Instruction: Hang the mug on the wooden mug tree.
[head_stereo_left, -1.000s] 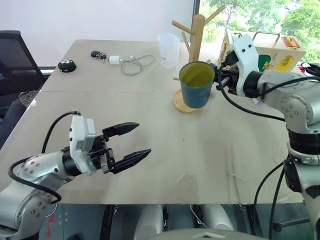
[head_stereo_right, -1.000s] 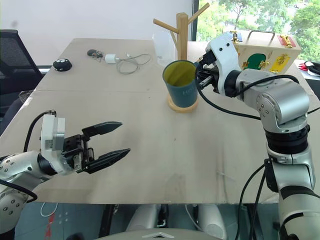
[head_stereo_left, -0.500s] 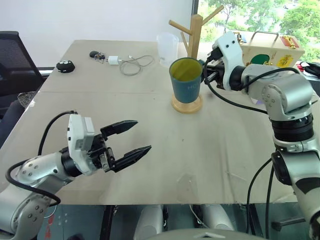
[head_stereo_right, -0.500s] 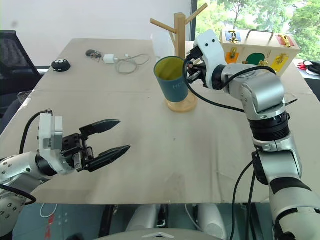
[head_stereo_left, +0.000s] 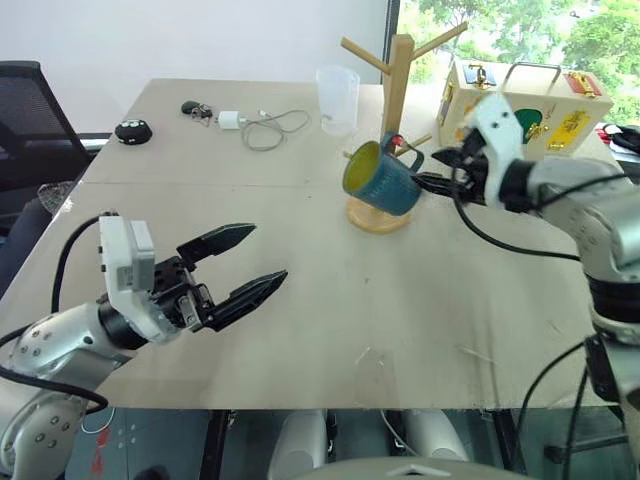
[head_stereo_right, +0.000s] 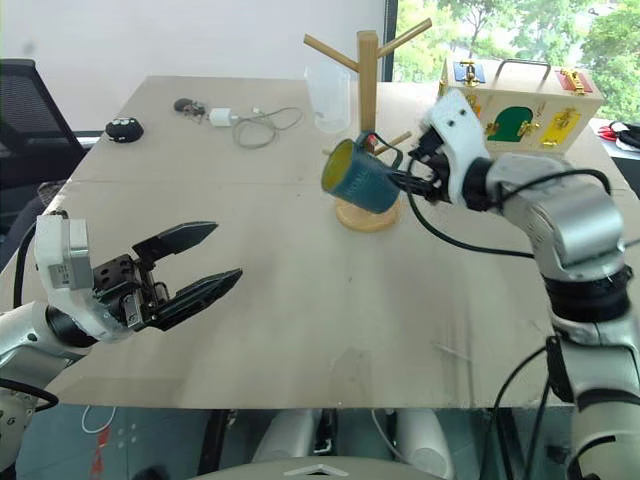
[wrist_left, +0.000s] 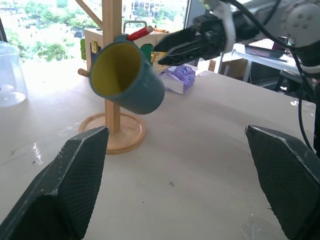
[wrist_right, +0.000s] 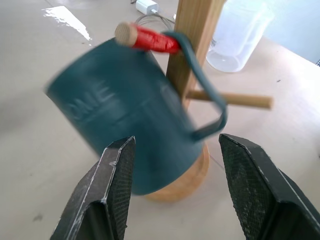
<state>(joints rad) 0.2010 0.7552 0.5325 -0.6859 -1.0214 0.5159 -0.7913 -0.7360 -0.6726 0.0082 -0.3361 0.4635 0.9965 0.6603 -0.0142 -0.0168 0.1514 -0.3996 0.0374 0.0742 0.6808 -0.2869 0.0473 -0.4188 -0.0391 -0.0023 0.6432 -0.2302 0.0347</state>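
Teal-blue ceramic mug hung, tilted, by its loop handle on red-tipped peg of light wooden mug tree, seemingly free. Right gripper released just beside it; left gripper spread, empty.

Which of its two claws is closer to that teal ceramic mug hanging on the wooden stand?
The right claw: it sits open just beside the teal ceramic mug, by its handle. The left claw is far off, over the near part of the table.

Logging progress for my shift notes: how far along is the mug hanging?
Done: the mug hangs tilted by its handle on the red-tipped peg of the wooden mug tree. In hand: nothing; the right gripper is open beside it, the left gripper open and apart. Left: pull the right arm clear.
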